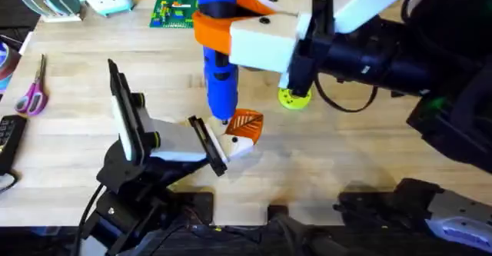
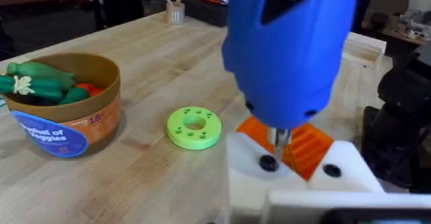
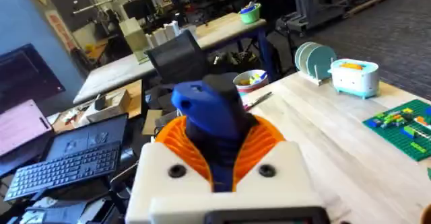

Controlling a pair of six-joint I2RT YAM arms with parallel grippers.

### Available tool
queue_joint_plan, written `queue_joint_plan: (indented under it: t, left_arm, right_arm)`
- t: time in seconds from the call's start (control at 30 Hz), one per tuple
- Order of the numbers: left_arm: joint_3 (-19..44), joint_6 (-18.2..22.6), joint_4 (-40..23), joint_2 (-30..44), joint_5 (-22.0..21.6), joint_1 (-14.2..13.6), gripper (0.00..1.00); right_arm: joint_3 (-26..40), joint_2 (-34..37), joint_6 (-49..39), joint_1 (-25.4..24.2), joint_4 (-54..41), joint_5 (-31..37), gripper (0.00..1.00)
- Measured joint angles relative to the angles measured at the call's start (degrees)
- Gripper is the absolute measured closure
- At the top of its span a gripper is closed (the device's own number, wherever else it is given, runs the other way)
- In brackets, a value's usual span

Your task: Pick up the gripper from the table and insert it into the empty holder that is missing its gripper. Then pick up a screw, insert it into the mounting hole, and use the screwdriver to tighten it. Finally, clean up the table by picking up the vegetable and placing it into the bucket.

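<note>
- The holder (image 1: 234, 144), the left tool's own cream-white finger mount, has the ribbed orange gripper (image 1: 246, 122) already seated in it; in the left wrist view the gripper (image 2: 306, 146) shows between 2 dark mounting holes.
- The screw (image 2: 268, 163) appears to sit in 1 of those holes, directly under the metal tip of the screwdriver (image 2: 289, 56).
- The screwdriver (image 1: 218, 48) stands nearly upright over the holder, its blue handle clamped between the orange-padded fingers of the right tool (image 3: 214, 150).
- The holder is part of the left tool (image 1: 209, 142) itself; whether the tool's fingers are pressed together cannot be told.
- Step in hand, as judged: tightening. Do it well by keeping the shaft plumb over the screw head, pressing lightly downward while turning, and keeping the left tool still so the holder cannot shift.
- Farther off stand a lime-green disc (image 2: 193, 127) and the bucket (image 2: 64, 106), holding toy vegetables.
</note>
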Motion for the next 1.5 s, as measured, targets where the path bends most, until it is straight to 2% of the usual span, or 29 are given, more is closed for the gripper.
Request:
queue_joint_plan:
  t: [0.43,0.57,0.77,1.03,1.27,1.5]
  left_arm:
    - [0.00,0.00,0.00,0.00,0.02,0.02,0.988]
    - [0.00,0.00,0.00,0.00,0.01,0.00,0.988]
    - [0.00,0.00,0.00,0.00,0.00,0.01,0.988]
    - [0.00,0.00,0.00,0.00,0.00,0.02,0.988]
    - [0.00,0.00,0.00,0.00,0.02,0.00,0.988]
    - [0.00,0.00,0.00,0.00,0.02,0.02,0.988]
  right_arm:
    - [0.04,0.02,-1.35,-0.14,1.52,0.00,0.904]
    - [0.20,-1.23,-5.11,-2.50,-0.32,-0.39,0.905]
    - [0.38,-6.52,-13.60,-13.69,-14.92,2.36,0.909]
    - [0.59,-8.94,-26.57,-30.48,-40.24,17.60,0.911]
    - [0.59,-6.67,-29.27,-41.66,-49.65,29.72,0.913]
    - [0.63,1.25,-30.24,-51.02,-56.94,38.94,0.915]
